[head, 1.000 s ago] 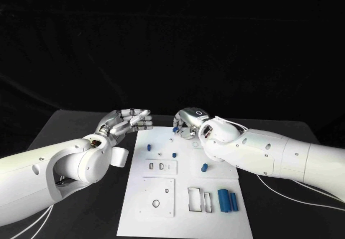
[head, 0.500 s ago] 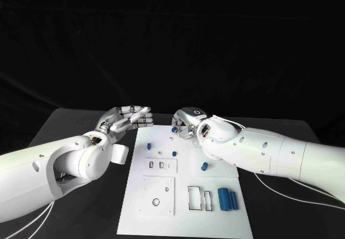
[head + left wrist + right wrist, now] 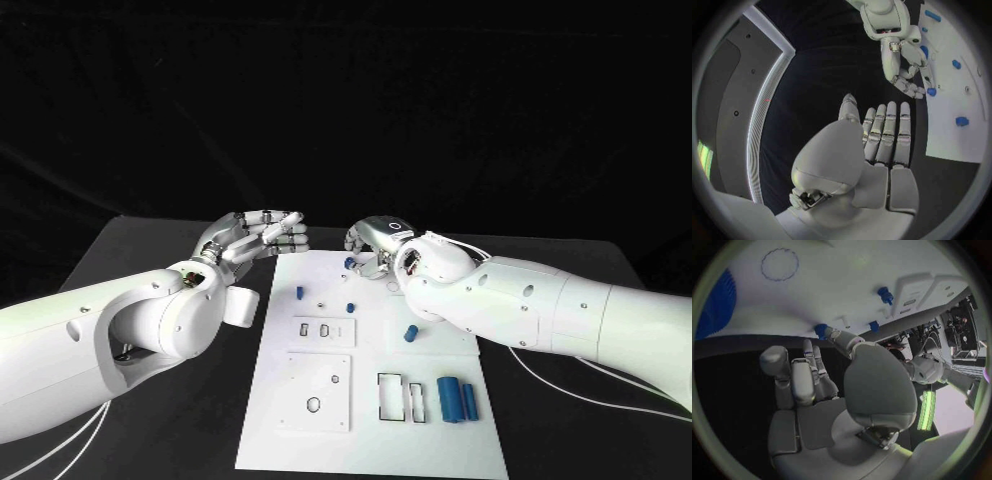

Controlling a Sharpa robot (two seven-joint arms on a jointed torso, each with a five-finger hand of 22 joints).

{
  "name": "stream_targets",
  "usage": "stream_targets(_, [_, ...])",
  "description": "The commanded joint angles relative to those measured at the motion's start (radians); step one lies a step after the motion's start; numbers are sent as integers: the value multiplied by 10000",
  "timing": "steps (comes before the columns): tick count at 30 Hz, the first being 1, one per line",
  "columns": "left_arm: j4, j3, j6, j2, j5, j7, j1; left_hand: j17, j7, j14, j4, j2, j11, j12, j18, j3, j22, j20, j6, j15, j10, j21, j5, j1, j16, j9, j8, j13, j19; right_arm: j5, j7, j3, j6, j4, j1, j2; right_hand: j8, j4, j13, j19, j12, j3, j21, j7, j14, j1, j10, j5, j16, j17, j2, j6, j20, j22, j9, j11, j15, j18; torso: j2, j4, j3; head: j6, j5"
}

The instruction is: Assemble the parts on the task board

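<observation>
The white task board (image 3: 325,400) lies lengthwise in the middle of the table. My right hand (image 3: 381,244) hovers over its far end, and its thumb tip is beside a small blue part (image 3: 351,262), which also shows at the thumb tip (image 3: 821,330) in the right wrist view. My left hand (image 3: 263,236) is raised off the board's far left corner, fingers extended side by side (image 3: 886,130), holding nothing. On the board are two small blue pegs (image 3: 299,294) (image 3: 348,306), a blue piece (image 3: 410,333) and two blue cylinders (image 3: 449,398) (image 3: 469,402).
Rectangular and round cutouts (image 3: 389,395) mark the board's near half. Bare black table (image 3: 159,260) lies on both sides of the board. My two white forearms reach in low along the board's left and right edges.
My left hand has hardly moved. The right hand and the blue part have hardly moved.
</observation>
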Motion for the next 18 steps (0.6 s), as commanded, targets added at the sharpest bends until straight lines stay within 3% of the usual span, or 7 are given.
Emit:
stream_targets(1, [11, 10, 161, 8, -37, 38, 22, 9, 153, -71, 20, 63, 71, -30, 101, -58, -12, 39, -43, 5, 7, -4, -60, 60, -68, 13, -43, 6, 29, -42, -93, -4, 24, 136, -5, -137, -148, 35, -47, -203, 141, -750, -261, 89, -149, 200, -321, 38, -109, -302, 45, -129, 93, -259, -156, 65, 64, 125, -14, -21, 6, 16, 1])
stream_targets(5, [-1, 9, 159, -18, -36, 36, 24, 9, 153, -71, 20, 63, 71, -30, 101, -58, -12, 39, -43, 5, 7, -4, -60, 60, -68, 13, -43, 6, 29, -45, -175, -1, -131, 690, 3, -643, -120, 74, -42, -186, 353, -1239, -309, 49, -172, 429, -331, 211, -90, -398, 175, -2, 76, -261, -238, 49, 51, 143, -24, -37, 20, 26, 19])
stream_targets(10, [-35, 8, 165, -73, -30, 27, 24, 10, 159, -86, 20, 73, 76, -49, 101, -82, -21, 44, -50, 11, 7, -10, -63, 65, -91, 13, -46, 8, 26, 156, -253, 38, -413, 1737, 65, -1675, -26, 153, 11, 132, 691, -1198, -64, -50, -13, 538, 70, 422, 85, -238, 226, 325, -1, 109, -329, -60, -47, 70, -62, -114, 48, 63, 74])
stream_targets(14, [-85, 7, 181, -96, -14, 26, 24, 10, 159, -86, 20, 73, 76, -49, 101, -82, -21, 44, -50, 11, 7, -10, -63, 65, -91, 13, -46, 8, 26, 824, -257, 92, -544, 2495, 155, -2538, 36, 346, 79, 511, 933, -796, 257, -225, 187, 454, 869, 530, 301, 101, 129, 621, -164, 581, -426, -277, -225, -27, -110, -183, 76, 52, 75])
stream_targets(18, [-152, 5, 208, -101, -2, 26, 23, 10, 159, -86, 20, 73, 76, -49, 101, -82, -21, 44, -50, 11, 7, -10, -63, 65, -91, 13, -46, 8, 26, 2199, -321, 121, -222, 3095, 292, -3463, -26, 521, 367, 730, 1365, -648, 452, -369, 291, 268, 1963, 536, 463, 362, -116, 568, -348, 885, -488, -529, -429, -90, -168, -248, 119, 48, 43])
